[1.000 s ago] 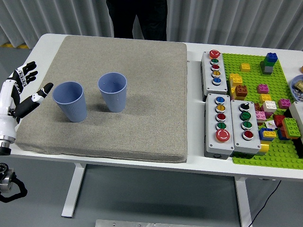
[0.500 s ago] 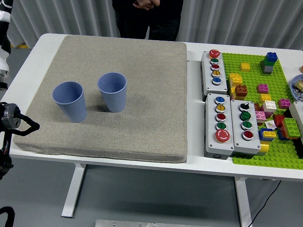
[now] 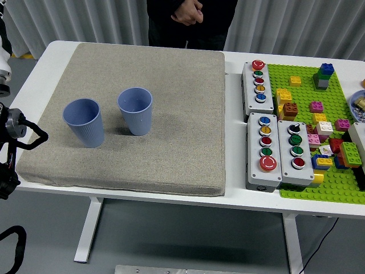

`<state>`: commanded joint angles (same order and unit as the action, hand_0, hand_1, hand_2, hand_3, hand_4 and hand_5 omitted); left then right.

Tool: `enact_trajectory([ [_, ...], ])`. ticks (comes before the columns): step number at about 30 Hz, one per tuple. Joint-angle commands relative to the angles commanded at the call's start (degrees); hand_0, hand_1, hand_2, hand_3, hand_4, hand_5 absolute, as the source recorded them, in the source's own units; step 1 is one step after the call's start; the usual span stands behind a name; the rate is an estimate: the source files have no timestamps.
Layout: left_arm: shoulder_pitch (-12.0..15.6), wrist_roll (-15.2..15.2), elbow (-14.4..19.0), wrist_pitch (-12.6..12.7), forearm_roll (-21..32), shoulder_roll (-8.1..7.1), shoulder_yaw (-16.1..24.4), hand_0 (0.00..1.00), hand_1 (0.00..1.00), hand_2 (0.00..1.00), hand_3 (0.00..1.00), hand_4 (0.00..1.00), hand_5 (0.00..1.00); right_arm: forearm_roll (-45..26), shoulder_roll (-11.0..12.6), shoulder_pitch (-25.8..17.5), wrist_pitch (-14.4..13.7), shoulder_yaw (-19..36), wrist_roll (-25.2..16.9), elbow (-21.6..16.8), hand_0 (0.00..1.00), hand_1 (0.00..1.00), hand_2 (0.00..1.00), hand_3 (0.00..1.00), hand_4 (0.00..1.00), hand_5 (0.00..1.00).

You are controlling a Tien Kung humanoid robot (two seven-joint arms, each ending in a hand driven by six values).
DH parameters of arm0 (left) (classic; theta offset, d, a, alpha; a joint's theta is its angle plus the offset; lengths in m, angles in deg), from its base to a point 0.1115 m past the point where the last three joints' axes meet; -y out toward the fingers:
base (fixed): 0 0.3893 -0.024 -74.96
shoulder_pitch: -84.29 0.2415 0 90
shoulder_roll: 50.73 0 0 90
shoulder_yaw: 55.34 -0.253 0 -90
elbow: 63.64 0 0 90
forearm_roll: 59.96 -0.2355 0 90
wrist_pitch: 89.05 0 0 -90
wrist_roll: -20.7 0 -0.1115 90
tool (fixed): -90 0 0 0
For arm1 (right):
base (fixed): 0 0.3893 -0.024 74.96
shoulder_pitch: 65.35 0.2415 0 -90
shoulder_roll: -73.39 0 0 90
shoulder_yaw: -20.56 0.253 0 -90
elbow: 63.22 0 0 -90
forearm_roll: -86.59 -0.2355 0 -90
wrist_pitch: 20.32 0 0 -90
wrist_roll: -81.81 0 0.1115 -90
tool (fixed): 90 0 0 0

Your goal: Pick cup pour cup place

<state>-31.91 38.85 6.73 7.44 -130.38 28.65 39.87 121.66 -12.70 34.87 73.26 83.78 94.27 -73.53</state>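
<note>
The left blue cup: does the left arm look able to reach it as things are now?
Probably yes. The left blue cup stands upright on the grey mat near its left edge, with nothing between it and that side. The left arm shows only at the picture's left edge.

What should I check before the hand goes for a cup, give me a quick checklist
1. Left cup upright on the grey mat: ok.
2. Right cup upright, apart from the left cup: ok.
3. Cup contents: cannot tell.
4. Left hand in place to grasp: not ok, only the left arm shows at the picture's edge.
5. Person's hands away from the cups: ok, clasped at the far side.
</note>
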Motion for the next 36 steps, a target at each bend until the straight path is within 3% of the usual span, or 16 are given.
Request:
enact_trajectory([
  [36,0.21,-0.51,-0.76,-0.08,-1.47,-1.36,2.91,0.840,0.839,0.940,0.923,0.897,0.998,-0.33,-0.20,-0.19,0.15,-0.71,-0.03,0.00,0.678,0.673,0.683,0.639,0.429,0.166],
])
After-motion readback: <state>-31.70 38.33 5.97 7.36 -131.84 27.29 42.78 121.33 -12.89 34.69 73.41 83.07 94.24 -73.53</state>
